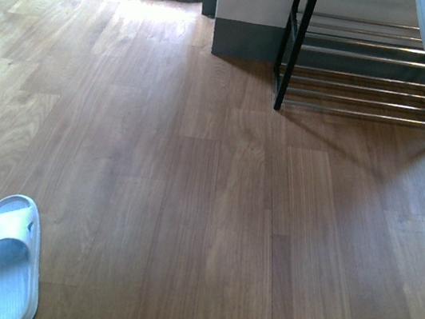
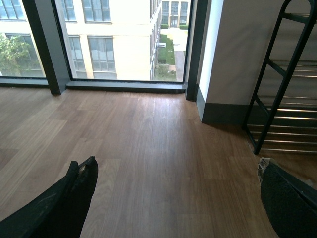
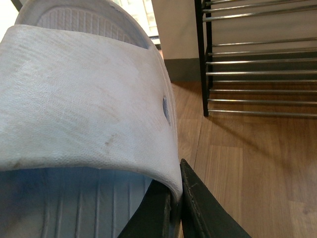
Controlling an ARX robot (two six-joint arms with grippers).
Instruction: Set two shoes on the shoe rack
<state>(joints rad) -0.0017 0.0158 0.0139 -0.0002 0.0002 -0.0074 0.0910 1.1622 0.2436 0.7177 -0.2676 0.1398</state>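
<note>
Pale blue slide (image 3: 84, 99), black-framed chrome rack (image 1: 361, 88), brown plank floor (image 1: 189, 204)

Likely a home entryway: wood floor (image 1: 189, 204), shoe rack (image 1: 356, 69), tall window (image 2: 124, 39).

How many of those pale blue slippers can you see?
2: one slide on the floor at front left; a second slide pinched in the right gripper. Others may be hidden.

Matt pale rubber slide (image 3: 84, 94) with finely grained strap, satin wood-plank floor (image 1: 189, 204), rack (image 1: 361, 88) of black metal frame, glossy chrome bars
</note>
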